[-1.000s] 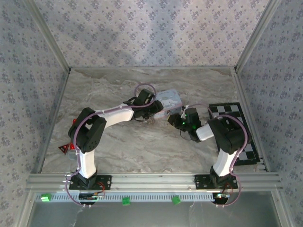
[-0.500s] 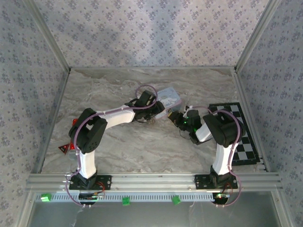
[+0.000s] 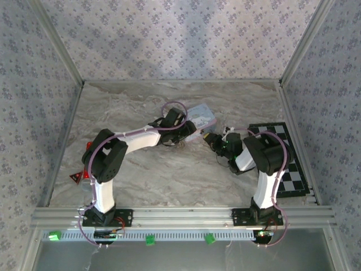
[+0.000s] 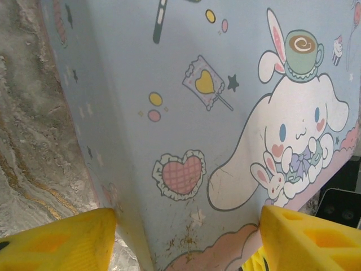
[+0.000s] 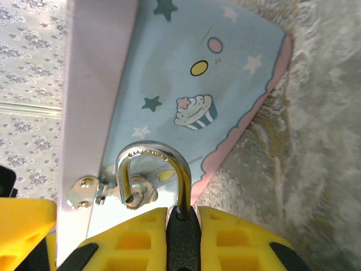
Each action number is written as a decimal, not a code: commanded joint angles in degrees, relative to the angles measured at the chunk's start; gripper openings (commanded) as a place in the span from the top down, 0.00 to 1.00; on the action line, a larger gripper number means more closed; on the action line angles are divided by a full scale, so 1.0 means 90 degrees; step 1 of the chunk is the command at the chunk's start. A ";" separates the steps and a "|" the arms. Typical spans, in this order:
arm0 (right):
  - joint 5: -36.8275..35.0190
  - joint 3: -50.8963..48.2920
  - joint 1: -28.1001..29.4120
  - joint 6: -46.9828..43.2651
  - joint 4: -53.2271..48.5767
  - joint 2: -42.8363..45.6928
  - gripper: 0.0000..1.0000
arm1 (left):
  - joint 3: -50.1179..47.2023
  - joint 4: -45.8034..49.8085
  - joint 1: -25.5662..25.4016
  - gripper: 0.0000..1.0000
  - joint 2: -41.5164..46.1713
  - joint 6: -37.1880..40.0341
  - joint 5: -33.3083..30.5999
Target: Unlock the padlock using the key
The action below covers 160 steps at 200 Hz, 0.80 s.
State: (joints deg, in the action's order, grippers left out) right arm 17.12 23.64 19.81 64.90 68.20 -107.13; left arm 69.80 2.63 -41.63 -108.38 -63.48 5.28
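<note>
Right jaws moved slightly right, clamped on the padlock [image 5: 181, 240]; left jaws clasp the tin.

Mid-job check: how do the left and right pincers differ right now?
The left pincer has its fingers wide apart, one at each side of the pale blue tin; the right pincer has them close together, pinching the dark padlock. The left pincer holds a large thing, the right pincer a tiny one. Both have yellow fingers.
</note>
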 commanded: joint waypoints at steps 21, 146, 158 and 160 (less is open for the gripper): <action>0.0250 -0.0106 -0.0233 -0.0822 -0.1027 0.0873 0.95 | 0.0154 0.0381 0.0248 0.28 0.0361 0.1063 0.0580; 0.0079 0.1223 0.1248 -0.4320 -0.8120 0.4273 0.95 | -0.4282 -0.0815 0.0429 0.17 0.5444 0.2544 -0.1382; -0.0095 0.1349 0.1670 -0.4413 -0.8432 0.4306 0.95 | -0.4490 -0.0715 0.0427 0.17 0.5914 0.2702 -0.1573; -0.0115 0.1368 0.1718 -0.4412 -0.8463 0.4306 0.95 | -0.4512 -0.0681 0.0426 0.17 0.5974 0.2726 -0.1602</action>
State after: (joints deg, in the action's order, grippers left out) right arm 18.68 32.77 29.89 31.42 4.91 -69.73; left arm 31.38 -0.73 -37.52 -61.80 -42.65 -2.44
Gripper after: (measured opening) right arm 0.141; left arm 0.826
